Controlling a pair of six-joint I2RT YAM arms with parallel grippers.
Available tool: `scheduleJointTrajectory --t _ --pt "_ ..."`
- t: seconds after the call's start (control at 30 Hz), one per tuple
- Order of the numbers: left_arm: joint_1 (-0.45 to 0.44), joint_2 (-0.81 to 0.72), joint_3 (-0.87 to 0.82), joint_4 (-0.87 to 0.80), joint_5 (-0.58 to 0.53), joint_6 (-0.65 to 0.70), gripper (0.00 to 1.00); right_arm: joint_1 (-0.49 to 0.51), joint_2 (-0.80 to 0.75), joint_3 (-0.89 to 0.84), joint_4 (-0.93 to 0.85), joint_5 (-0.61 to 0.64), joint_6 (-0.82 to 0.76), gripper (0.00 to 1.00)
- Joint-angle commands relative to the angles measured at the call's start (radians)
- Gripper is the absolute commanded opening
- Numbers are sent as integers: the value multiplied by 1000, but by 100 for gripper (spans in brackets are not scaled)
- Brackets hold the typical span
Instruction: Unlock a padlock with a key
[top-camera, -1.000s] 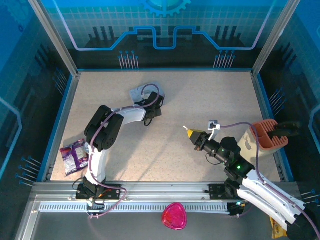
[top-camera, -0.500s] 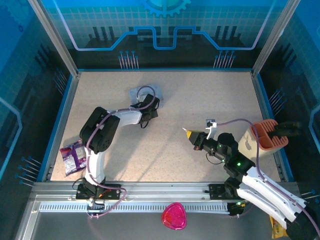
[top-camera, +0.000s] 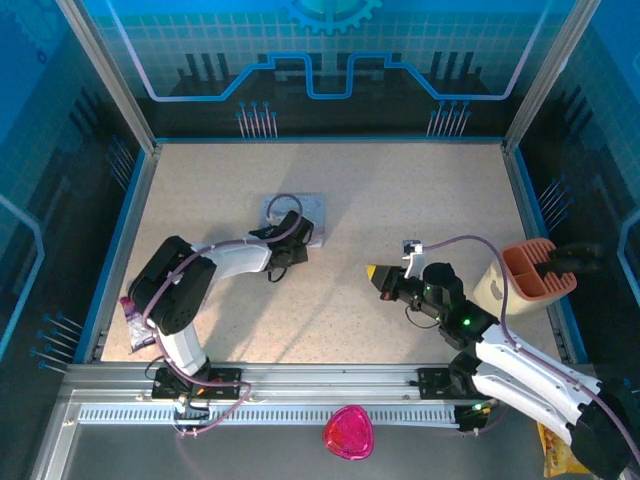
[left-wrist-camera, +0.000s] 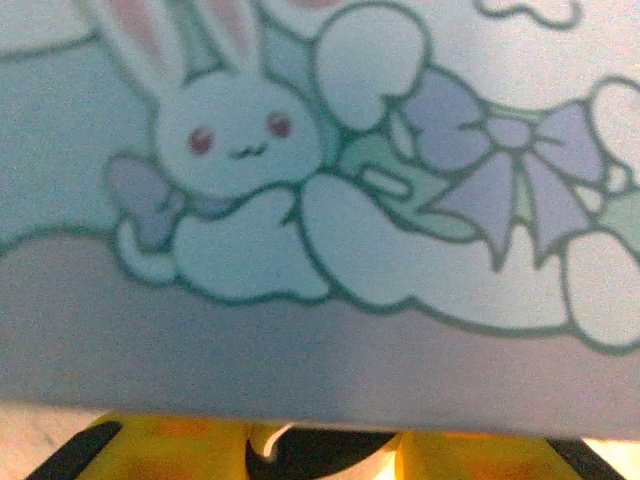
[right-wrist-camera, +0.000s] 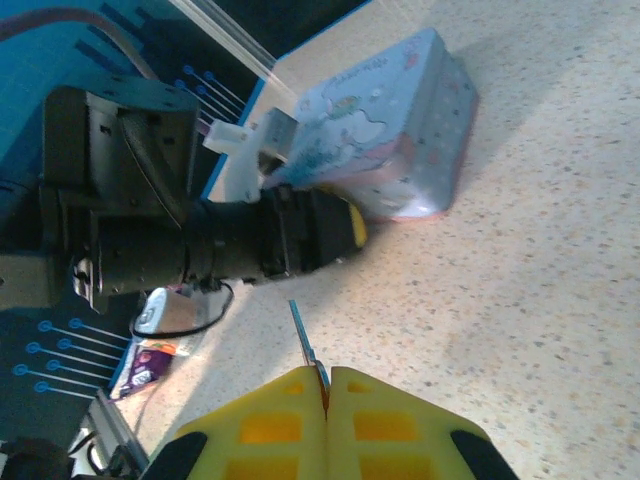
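Right wrist view: the right gripper (right-wrist-camera: 327, 378) has its jaws pinched shut on the key (right-wrist-camera: 305, 342), above the counter (right-wrist-camera: 520, 300) near the tin (right-wrist-camera: 400, 130). The left gripper (top-camera: 290, 245) sits at the tin; its jaws stand partly open.

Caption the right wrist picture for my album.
Right gripper pinching a slim key, left arm ahead beside a pastel cartoon tin.

Top camera above table (top-camera: 400, 190), both wrist cameras face tin (right-wrist-camera: 400, 130), left one closest
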Motion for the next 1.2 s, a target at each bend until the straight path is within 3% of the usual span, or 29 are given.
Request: scheduleJointTrajectory --t 0.0,0.27,0.6,0.8,1.17 --pt "-61 -53 -10 -71 -6 -78 15 42 -1 -16 86 58 25 0" --pt "-126 -96 -29 -66 -22 -199 19 64 -2 -8 62 70 3 0" --pt "-126 -82 -55 5 40 -175 28 70 -16 -17 65 78 19 0" --pt "-130 -83 -103 65 62 -159 39 72 -24 -9 38 79 10 0" --pt "-120 -337 -442 535 116 13 59 76 -17 -12 41 82 9 0"
